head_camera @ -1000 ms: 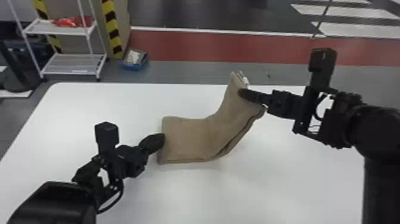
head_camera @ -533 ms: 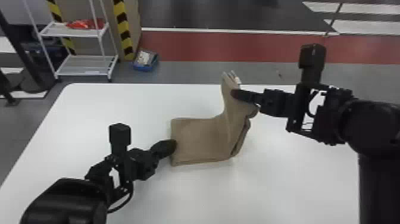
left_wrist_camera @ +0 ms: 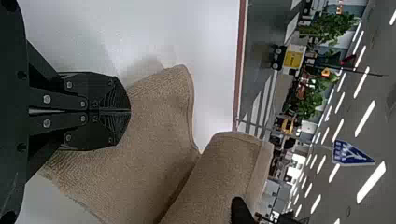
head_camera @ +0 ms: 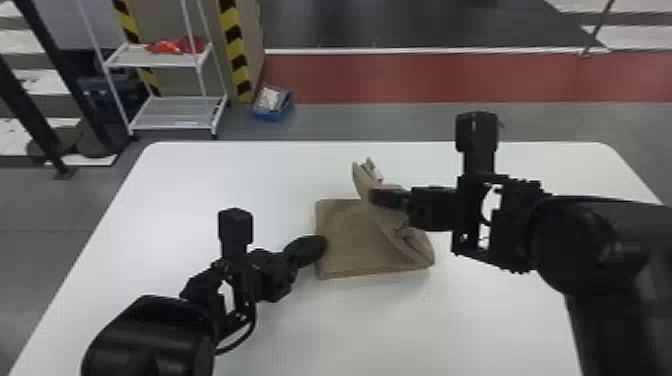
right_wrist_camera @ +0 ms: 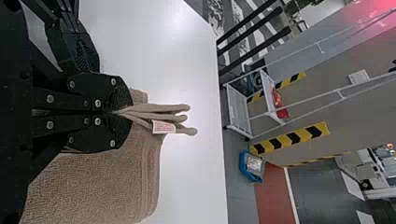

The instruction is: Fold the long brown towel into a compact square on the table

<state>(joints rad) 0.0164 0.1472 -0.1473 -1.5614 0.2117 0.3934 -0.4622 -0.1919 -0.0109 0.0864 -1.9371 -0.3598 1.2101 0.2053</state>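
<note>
The brown towel (head_camera: 345, 245) lies on the white table with its left part flat, while its right part bends up and over it. My right gripper (head_camera: 382, 197) holds the raised end above the flat part. In the right wrist view, several towel layers (right_wrist_camera: 156, 112) with a small white label are pinched in my right gripper (right_wrist_camera: 123, 112). At the towel's left edge is my left gripper (head_camera: 317, 245). The left wrist view has my left gripper (left_wrist_camera: 127, 110), fingers together, over the flat towel (left_wrist_camera: 144, 135), with the raised fold beyond.
The white table (head_camera: 200, 185) extends around the towel on all sides. Past its far edge are a white shelf rack (head_camera: 175, 112) and a blue bin (head_camera: 272, 102) on the floor.
My right gripper has moved left and lower, carrying the towel's raised end over the flat part. The head view has shifted; the left gripper stays at the towel's left edge.
</note>
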